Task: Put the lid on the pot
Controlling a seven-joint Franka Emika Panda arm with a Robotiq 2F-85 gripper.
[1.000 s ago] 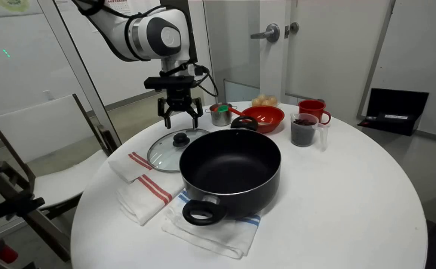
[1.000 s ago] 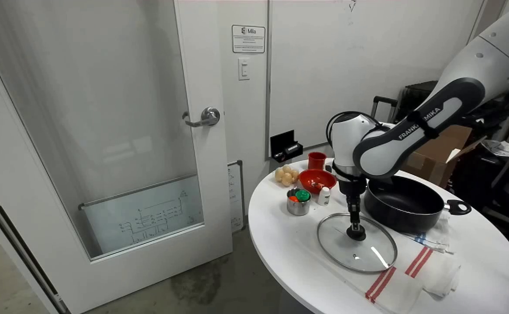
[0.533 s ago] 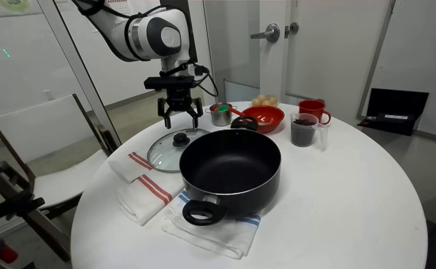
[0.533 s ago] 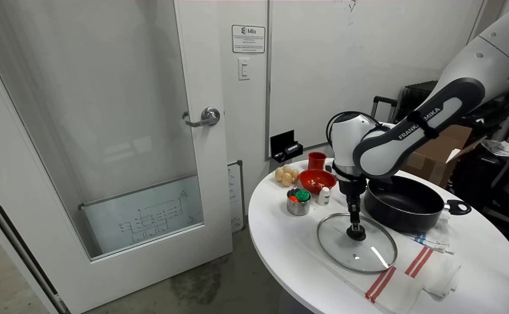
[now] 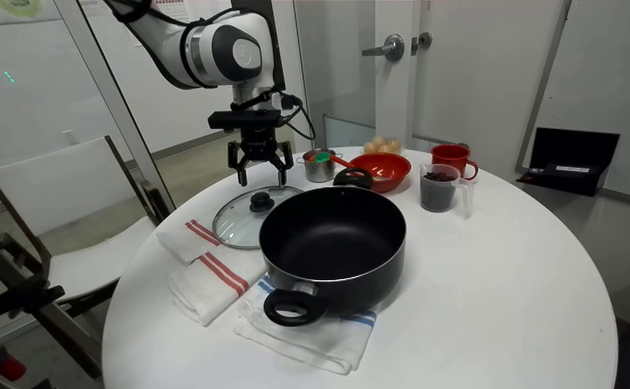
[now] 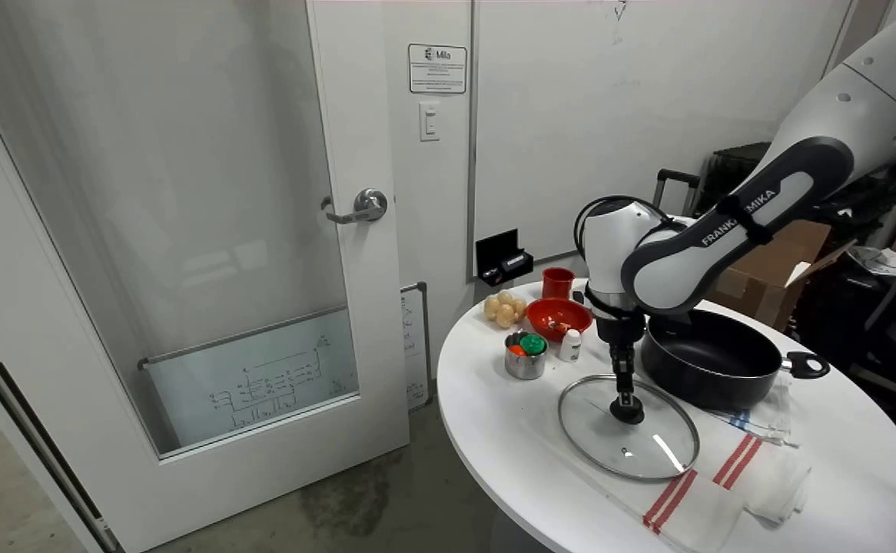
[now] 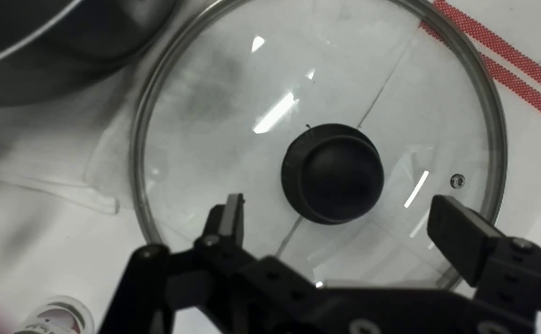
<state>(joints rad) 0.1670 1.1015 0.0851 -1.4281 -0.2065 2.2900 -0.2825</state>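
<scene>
Pot [image 5: 333,243] and bottle [image 6: 570,346] stand near the lid [image 7: 331,174].

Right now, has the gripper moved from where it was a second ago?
No, the gripper shows no shift any way: it holds the same place against the door handle in both exterior views.

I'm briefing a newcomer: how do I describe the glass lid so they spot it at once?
On the round white table, find the wide two-handled black pot. Beside it, under the black end effector, lies the clear round glass lid. Unlike the pot and the folded red-striped white cloth, it's transparent, with a metal rim and a black central knob.
</scene>
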